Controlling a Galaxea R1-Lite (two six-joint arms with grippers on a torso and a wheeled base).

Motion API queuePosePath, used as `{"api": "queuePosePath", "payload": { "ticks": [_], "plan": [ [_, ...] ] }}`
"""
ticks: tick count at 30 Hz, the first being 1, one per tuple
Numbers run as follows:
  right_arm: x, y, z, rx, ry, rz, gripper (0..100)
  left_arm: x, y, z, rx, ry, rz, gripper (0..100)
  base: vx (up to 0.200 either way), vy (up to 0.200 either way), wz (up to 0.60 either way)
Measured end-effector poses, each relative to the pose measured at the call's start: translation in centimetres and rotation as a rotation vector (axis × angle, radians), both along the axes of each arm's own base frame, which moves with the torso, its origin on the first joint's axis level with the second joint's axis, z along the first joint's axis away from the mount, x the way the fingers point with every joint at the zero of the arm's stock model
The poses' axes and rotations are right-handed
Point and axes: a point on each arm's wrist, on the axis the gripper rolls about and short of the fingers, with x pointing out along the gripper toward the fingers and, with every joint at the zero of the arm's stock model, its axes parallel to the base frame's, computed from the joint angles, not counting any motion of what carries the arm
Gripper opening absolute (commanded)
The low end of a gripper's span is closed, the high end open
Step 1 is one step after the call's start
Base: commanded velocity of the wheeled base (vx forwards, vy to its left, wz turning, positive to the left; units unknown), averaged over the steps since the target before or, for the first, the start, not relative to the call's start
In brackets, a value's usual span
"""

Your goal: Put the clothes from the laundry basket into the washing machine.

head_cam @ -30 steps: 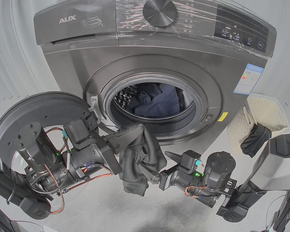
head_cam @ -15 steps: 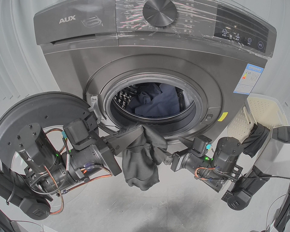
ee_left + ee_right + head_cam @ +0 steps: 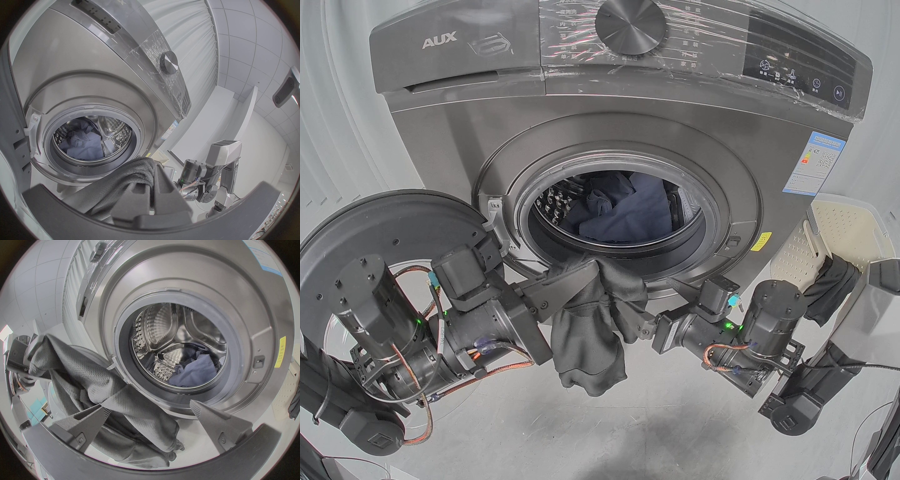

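A dark grey garment (image 3: 587, 344) hangs in front of the washing machine's open porthole (image 3: 612, 206), just below its rim. My left gripper (image 3: 584, 275) is shut on the garment's top edge; the left wrist view shows the cloth (image 3: 118, 184) bunched at the closed fingers (image 3: 156, 190). My right gripper (image 3: 644, 300) is at the garment's right side and stands open. In the right wrist view the cloth (image 3: 93, 380) drapes over one finger (image 3: 84, 424) while the other finger (image 3: 215, 421) is bare. Blue clothes (image 3: 625, 209) lie inside the drum.
The machine's round door (image 3: 381, 231) is swung open on the left, behind my left arm. A cream perforated laundry basket (image 3: 850, 237) stands at the right, with a dark garment (image 3: 828, 290) hanging over its rim. Grey floor lies below the hanging garment.
My right gripper has moved right, closer to the machine's rim. The left gripper kept its hold in place.
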Motion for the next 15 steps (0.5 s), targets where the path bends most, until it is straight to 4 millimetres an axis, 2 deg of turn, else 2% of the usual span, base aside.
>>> {"api": "queuePosePath", "payload": {
  "ticks": [10,11,15],
  "plan": [
    [0.5,2.0,-1.1,-0.001,0.002,0.034,100,0.1,-0.1,0.2,-0.004,-0.005,0.000,0,0.000,0.000,0.00],
    [0.6,2.1,-1.2,0.000,0.001,0.033,0,0.1,-0.1,0.2,-0.005,-0.005,0.000,0,0.000,0.000,0.00],
    [0.9,2.4,-1.2,0.012,-0.010,0.035,0,0.1,-0.1,0.2,-0.006,-0.007,0.000,0,0.000,0.000,0.00]
  ]
}}
